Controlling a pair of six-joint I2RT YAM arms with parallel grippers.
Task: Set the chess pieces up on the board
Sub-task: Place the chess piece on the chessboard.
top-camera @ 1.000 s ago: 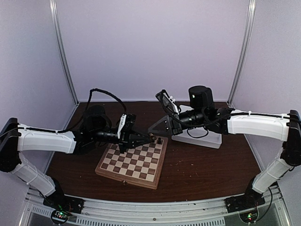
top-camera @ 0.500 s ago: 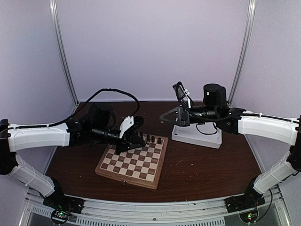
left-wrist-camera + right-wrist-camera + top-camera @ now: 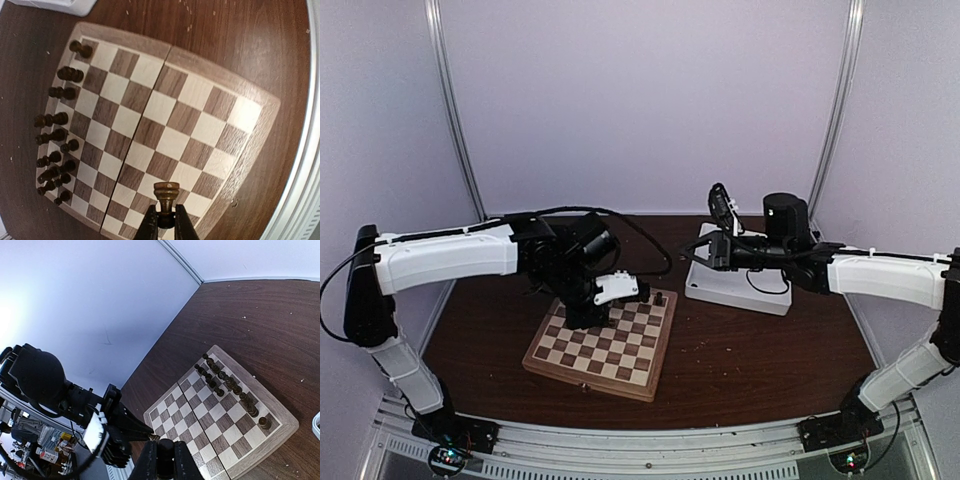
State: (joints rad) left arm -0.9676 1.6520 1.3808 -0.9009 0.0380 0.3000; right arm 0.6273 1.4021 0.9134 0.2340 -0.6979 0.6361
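Note:
The board lies in the middle of the table. Several dark chess pieces stand along its far edge; the left wrist view shows them in two rows. My left gripper points down over the board's left part. In its wrist view the left gripper is shut on a brown chess piece, held above the board. My right gripper hovers at the tray's left end. In its wrist view the right gripper is shut on a dark chess piece.
A white compartment tray stands at the back right of the board; its corner shows in the left wrist view. The left arm shows in the right wrist view. A metal rail runs along the near table edge.
The left arm has lowered and turned its gripper downward over the board's left part. The right gripper has drawn back to the right, from over the board's back to the tray's left end.

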